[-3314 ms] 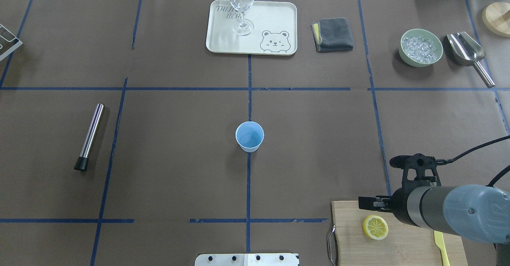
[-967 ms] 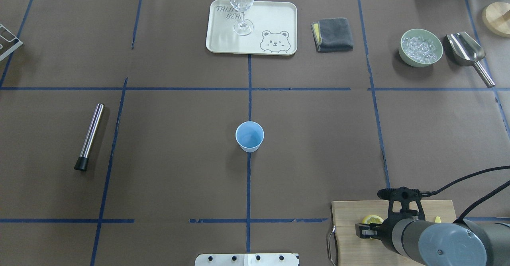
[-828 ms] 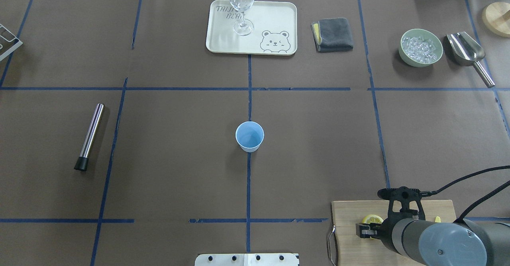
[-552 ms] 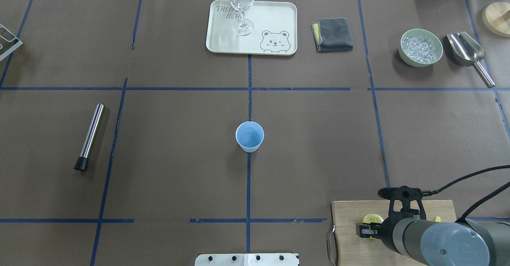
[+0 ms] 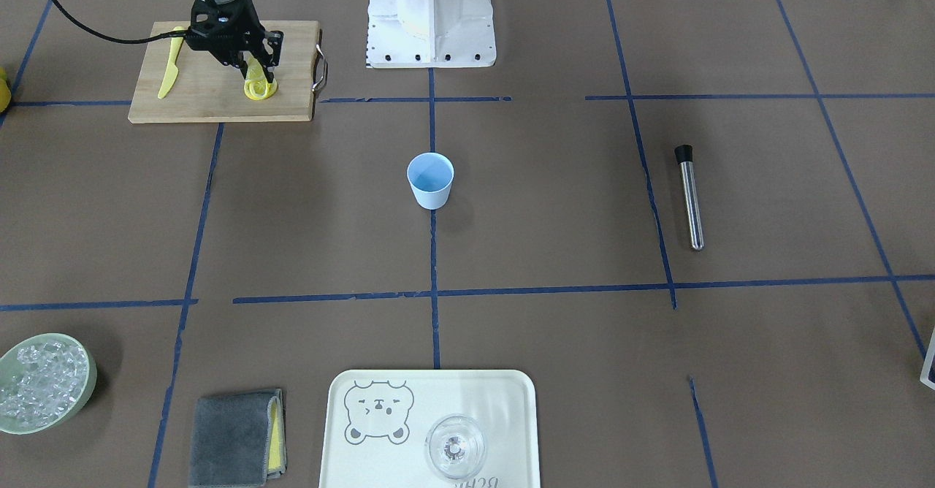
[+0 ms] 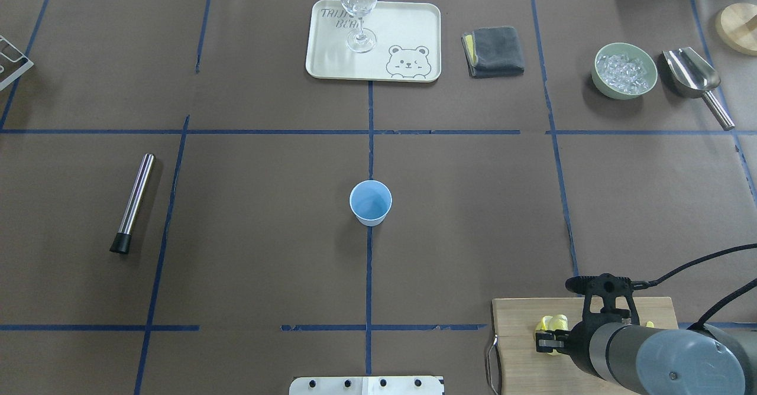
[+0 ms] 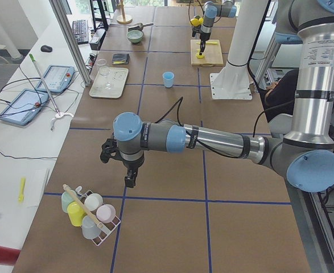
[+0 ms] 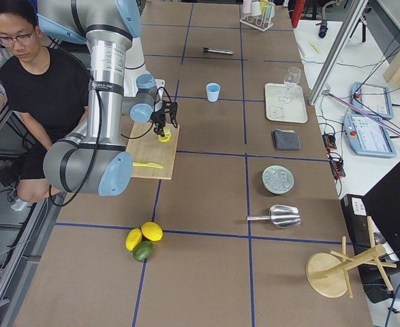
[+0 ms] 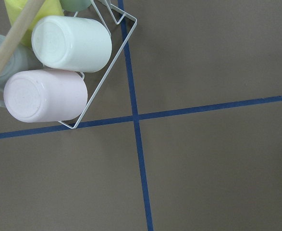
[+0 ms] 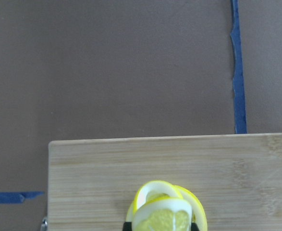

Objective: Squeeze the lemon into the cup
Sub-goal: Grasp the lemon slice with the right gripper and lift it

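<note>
The light-blue cup [image 6: 371,202] stands upright at the table's middle, also in the front view [image 5: 430,179]. My right gripper [image 5: 256,77] is over the wooden cutting board [image 6: 514,324] at the near right. It is shut on a yellow lemon slice [image 10: 162,219], which is bent between the fingers. A second slice lies just under and behind it. The lemon [image 6: 549,324] peeks out past the wrist. My left gripper [image 7: 130,179] hangs far left above the table near a cup rack [image 9: 59,62]. I cannot tell whether it is open.
A yellow plastic knife [image 5: 169,71] lies on the board beside the gripper. A steel muddler [image 6: 133,203] lies at the left. A tray [image 6: 408,34] with a glass, a grey cloth [image 6: 495,51], an ice bowl [image 6: 625,70] and a scoop [image 6: 692,75] line the far edge.
The right gripper came down onto the lemon slice and closed on it. In the last half second the slice has buckled upward and the gripper shifted slightly right.
</note>
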Tool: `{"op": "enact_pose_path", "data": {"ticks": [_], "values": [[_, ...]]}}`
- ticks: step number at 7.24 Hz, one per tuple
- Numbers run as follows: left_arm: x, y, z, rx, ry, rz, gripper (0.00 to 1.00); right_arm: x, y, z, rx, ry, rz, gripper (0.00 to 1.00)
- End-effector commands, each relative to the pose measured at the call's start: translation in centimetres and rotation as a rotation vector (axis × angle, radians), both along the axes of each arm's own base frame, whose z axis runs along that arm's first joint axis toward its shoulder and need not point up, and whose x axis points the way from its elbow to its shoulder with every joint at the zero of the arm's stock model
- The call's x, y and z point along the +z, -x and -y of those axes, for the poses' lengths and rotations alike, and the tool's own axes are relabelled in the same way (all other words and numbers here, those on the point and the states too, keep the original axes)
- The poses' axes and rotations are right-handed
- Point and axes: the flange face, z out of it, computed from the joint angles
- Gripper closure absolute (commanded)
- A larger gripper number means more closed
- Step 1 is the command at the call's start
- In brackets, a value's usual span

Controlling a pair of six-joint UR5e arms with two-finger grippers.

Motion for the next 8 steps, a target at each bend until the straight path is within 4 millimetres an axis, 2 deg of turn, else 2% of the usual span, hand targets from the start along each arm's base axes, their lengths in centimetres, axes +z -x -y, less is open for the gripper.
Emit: {"op": "enact_pose_path", "data": {"ticks": [1,2,5,8], "values": [[-0.1,0.0,0.0,-0.001,-0.001,0.000,0.00,-0.3,-0.6,-0.1,-0.001,0.000,0.004,0.54],[-0.1,0.0,0.0,-0.001,-0.001,0.000,0.00,-0.6,-0.7,-0.1,-0.001,0.000,0.009,0.54],[-0.1,0.0,0.0,-0.001,-0.002,0.000,0.00,-4.0,-2.9,1.2,0.032,0.000,0.078,0.54],[-0.1,0.0,0.0,-0.001,-0.002,0.000,0.00,-5.8,-5.2,5.3,0.103,0.040,0.129,0.54]]}}
